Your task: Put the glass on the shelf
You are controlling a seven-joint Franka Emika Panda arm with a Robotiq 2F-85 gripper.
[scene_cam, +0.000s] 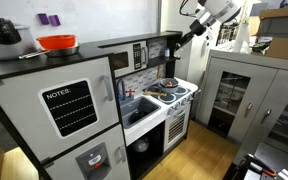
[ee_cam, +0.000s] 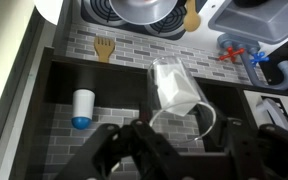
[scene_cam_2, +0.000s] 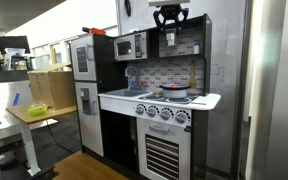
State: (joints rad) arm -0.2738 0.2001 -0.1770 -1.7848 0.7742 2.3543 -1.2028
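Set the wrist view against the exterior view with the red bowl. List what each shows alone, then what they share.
Wrist view only: the glass seen clearly between the gripper's jaws, a white shaker and a wooden spatula against the brick wall. Exterior view only: the red bowl on the fridge, the notes board, the grey cabinet and the robot arm. Both: the gripper and the pot.

Clear glass (ee_cam: 174,88) over dark shelf (ee_cam: 119,85)
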